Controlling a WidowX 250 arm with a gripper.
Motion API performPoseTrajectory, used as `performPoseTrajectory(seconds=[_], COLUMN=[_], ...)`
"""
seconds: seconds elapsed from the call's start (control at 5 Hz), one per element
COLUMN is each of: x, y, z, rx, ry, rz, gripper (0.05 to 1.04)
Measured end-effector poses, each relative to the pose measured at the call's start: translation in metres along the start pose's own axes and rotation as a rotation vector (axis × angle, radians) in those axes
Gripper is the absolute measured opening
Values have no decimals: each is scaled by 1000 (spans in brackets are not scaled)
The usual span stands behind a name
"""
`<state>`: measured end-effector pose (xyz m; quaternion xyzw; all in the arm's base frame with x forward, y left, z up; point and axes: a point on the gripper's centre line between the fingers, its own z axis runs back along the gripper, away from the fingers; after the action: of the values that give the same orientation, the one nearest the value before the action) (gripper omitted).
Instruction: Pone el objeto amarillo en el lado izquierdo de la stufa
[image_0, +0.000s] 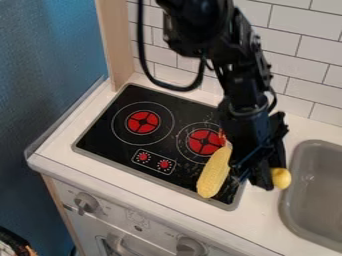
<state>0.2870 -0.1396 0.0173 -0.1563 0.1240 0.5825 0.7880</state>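
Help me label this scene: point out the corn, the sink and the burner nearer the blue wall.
Corn (214, 172): camera view, middle of the cob.
Burner (143, 122): camera view, its red centre.
Sink (320, 200): camera view, bare basin floor.

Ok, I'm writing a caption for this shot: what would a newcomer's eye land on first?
Probably the bulky black robot arm, coming in from the top edge and hanging over the right side of the black stove top. Next, the long yellow corn cob at the stove's front right, and the small rounded yellow object between stove and grey sink. The two red burners also stand out.
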Motion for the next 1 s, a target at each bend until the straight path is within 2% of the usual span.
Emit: performPoseTrajectory(seconds=[0.2, 0.4, 0.6, 1.0], x=[-4, 5, 18, 51], y=[-1, -1, 1, 2], z=[-10, -20, -26, -28], rx=[21, 39, 57, 80], ry=[51, 72, 72, 27], rz=[-26, -11, 13, 75], gripper=[351, 352, 352, 352])
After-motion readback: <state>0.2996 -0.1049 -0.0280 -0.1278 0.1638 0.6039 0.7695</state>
